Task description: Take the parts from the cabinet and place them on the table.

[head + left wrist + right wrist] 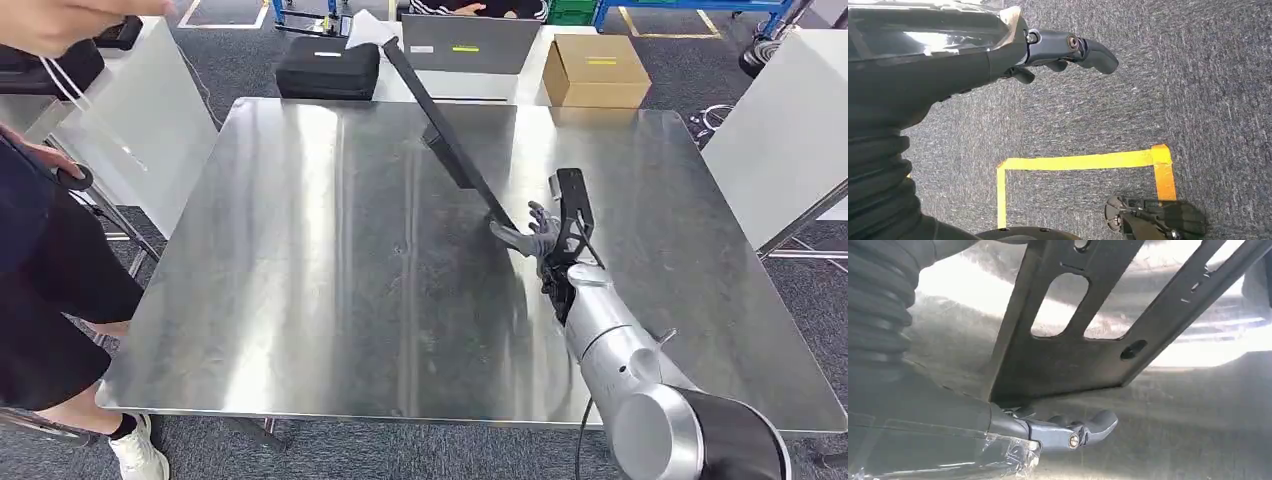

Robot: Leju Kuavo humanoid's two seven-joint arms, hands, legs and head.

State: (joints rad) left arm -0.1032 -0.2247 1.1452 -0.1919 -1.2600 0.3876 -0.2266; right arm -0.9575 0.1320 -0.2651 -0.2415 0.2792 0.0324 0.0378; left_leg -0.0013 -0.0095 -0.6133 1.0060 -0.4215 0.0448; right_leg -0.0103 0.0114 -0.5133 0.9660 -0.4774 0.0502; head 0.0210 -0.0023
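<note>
Status for you: the part was out of the cabinet and over the steel table (300,250), but not yet flat, so call it the placing step, near its end. No other parts lay on the tabletop, and no cabinet was in sight, so you can't tell from here how many are left to fetch.

The part itself: a long black slotted metal bracket (440,125), running diagonally from the right hand (540,240) up toward the far edge of the table. Its near end sat low at the hand, right of centre; the far end looked raised, tilted rather than flat. In the right wrist view the bracket (1068,365) showed its cut-out slots and a flat plate just above the steel surface. Whether the low end was actually touching the table, I couldn't tell.

The right hand's fingers were open at the bracket's near end, not clamped on it. One finger (1088,427) curled under the plate.

The left hand (1068,50) hung over the carpet floor (1198,75) with its fingers open and nothing in them.

A person (50,250) stood at the table's left edge.

Judgement: lower the far end flat.
</note>
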